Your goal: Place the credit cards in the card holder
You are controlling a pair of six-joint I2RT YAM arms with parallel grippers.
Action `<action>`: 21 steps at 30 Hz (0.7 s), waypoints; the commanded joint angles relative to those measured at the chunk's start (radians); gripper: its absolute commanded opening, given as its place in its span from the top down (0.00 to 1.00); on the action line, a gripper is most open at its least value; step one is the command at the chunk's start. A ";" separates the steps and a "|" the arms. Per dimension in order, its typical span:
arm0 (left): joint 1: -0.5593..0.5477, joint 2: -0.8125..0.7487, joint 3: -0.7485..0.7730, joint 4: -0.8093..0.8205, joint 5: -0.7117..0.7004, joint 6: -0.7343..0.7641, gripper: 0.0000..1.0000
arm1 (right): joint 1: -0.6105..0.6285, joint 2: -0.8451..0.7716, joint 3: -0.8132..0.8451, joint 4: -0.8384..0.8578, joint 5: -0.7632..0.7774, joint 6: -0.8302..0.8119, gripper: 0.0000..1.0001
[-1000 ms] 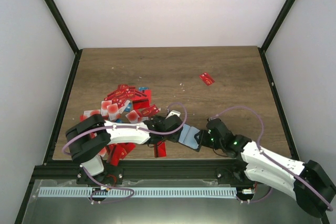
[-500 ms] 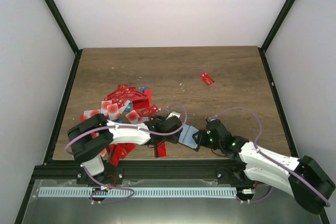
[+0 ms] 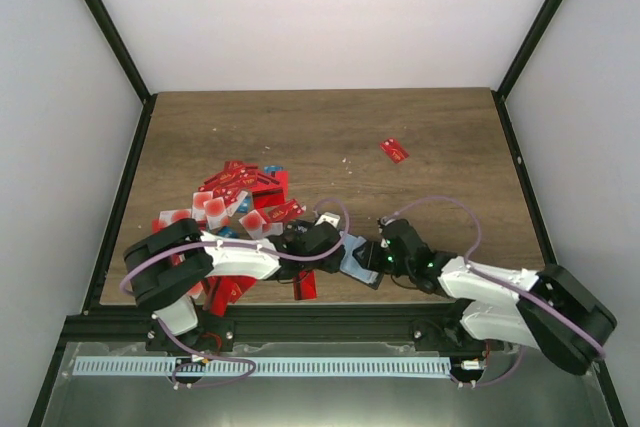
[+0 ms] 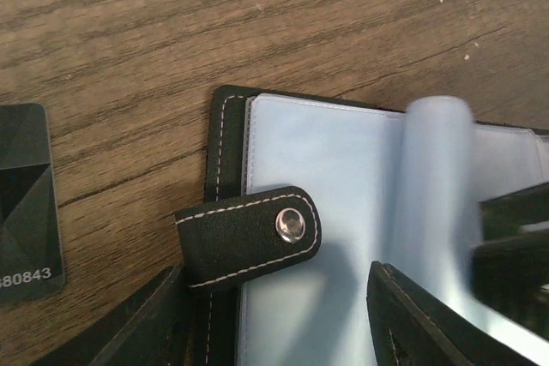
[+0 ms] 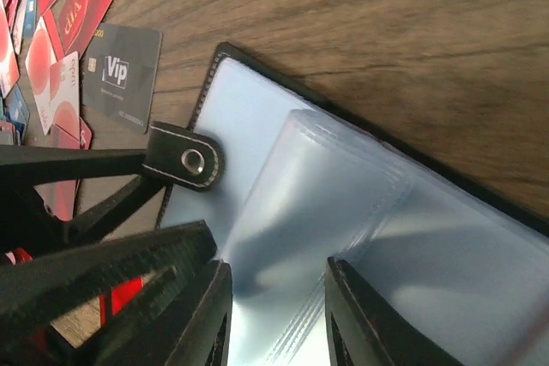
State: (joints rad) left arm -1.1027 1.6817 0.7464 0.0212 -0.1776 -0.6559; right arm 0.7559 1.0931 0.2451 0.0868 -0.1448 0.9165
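Observation:
The card holder point(image 3: 356, 259) lies open near the front edge, its pale blue plastic sleeves point(image 4: 326, 152) facing up. Its black snap strap point(image 4: 249, 233) folds over the left side. My left gripper point(image 3: 338, 244) is open, its fingers astride that edge and strap point(image 4: 274, 297). My right gripper point(image 3: 375, 257) comes in from the right. It is open, and a raised, bowed bundle of sleeves point(image 5: 343, 177) stands in its gap point(image 5: 274, 272). Most credit cards point(image 3: 240, 197) are heaped to the left, mostly red. A single red one point(image 3: 394, 150) lies far back.
A thin black Vip card point(image 5: 123, 75) lies just left of the holder point(image 4: 26, 203). More red cards point(image 3: 225, 287) and one on its own point(image 3: 307, 285) sit by the front rail under the left arm. Black frame posts border the table.
My right arm has slid left, bringing its gripper onto the holder's sleeves. The left gripper has stayed at the strap, with its fingers narrowing slightly.

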 commanded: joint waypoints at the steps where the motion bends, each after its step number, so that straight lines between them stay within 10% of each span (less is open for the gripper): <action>1: -0.006 0.012 -0.047 -0.016 0.122 -0.037 0.43 | -0.003 0.116 0.076 0.078 -0.052 -0.035 0.68; 21: -0.001 -0.477 -0.224 -0.136 0.047 -0.172 0.41 | -0.006 0.480 0.514 -0.029 -0.169 -0.163 0.68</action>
State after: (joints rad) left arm -1.1038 1.2739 0.5354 -0.0673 -0.1101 -0.8165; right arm 0.7559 1.5333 0.6781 0.1116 -0.2600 0.8116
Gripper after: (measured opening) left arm 0.590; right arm 0.324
